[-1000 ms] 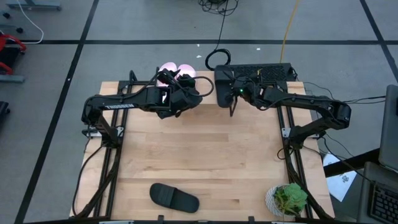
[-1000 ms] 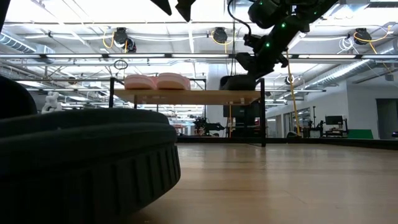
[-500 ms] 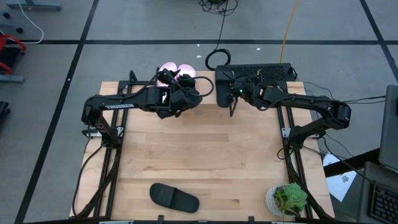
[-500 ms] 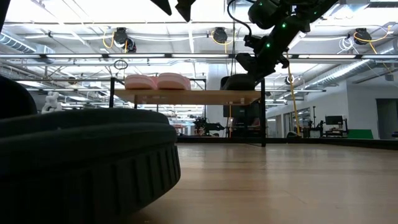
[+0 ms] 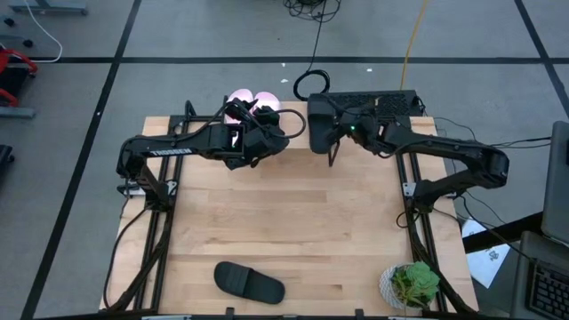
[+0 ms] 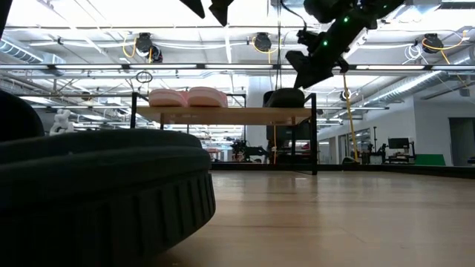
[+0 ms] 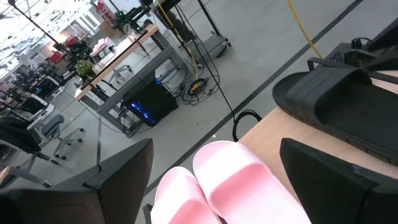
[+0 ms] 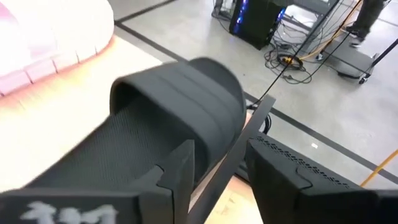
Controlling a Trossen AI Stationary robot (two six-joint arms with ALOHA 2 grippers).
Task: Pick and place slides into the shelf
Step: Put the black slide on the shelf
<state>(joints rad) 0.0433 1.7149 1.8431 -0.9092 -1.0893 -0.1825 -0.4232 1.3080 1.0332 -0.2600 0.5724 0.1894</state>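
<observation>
A robotics lab or workshop: ceiling trusses [image 6: 223, 67] with lamps, taped grey floor [image 5: 178, 36], loose cables [image 5: 311, 11], and benches [image 7: 118, 56] crowded with computers and gear.

From above, the dark left arm's gripper [image 5: 260, 124] is covering most of the two pale pink wide-strap slides [image 5: 252, 99] and part of the light wood plank shelf [image 5: 293, 116], leaving only the slides' rounded ends showing. In the low view, the black slide lying on the big wooden tabletop [image 6: 96, 196] is filling the foreground, blurring and running off the picture's left and bottom edges. The right wrist view is cutting the pink slides [image 8: 50, 37] off at its edge, blurred.
</observation>
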